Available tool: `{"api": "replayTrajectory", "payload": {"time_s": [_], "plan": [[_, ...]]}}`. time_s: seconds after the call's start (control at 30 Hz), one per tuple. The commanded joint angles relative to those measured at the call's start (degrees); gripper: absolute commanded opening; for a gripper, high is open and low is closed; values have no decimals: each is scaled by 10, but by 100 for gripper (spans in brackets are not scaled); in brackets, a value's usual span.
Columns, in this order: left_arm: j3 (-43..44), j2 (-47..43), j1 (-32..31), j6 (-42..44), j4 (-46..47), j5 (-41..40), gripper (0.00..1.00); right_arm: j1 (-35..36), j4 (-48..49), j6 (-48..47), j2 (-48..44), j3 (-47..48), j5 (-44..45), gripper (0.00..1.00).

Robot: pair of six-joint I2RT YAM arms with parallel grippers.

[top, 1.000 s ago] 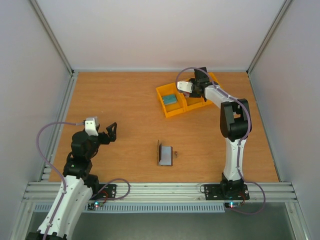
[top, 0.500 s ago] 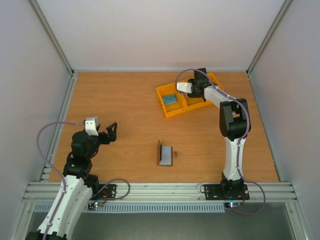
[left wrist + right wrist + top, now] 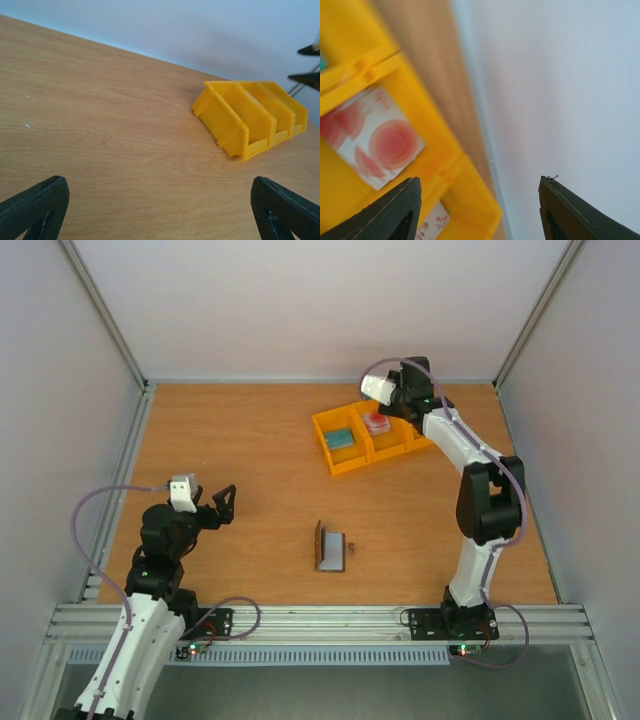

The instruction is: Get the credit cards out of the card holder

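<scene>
While the card holder [image 3: 330, 546] stands open on the table [image 3: 240, 430], well nearer than the yellow bin [image 3: 347, 462], the left pincer [image 3: 222, 502] hangs near-left of that bin, fingers apart. A pale, red-spotted credit card [image 3: 370, 137] lies in the bin's middle compartment. Over the bin hovers the right pincer [image 3: 479, 182], spread wide.

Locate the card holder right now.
Top view: the card holder stands part-open on the table, about centre, toward the near edge, well apart from the yellow bin farther back.
</scene>
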Motion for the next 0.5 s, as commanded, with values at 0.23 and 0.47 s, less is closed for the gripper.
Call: {"api": "replayTrajectory", "payload": {"time_s": [0.23,0.47], "plan": [[-3,-31,-2,-17,36,40,99,134,-296,874,-275,-84,-5,66],[-1,-39,-13,-21,35,64,99,271,-287,1133,-348,-272,-149,99]]}}
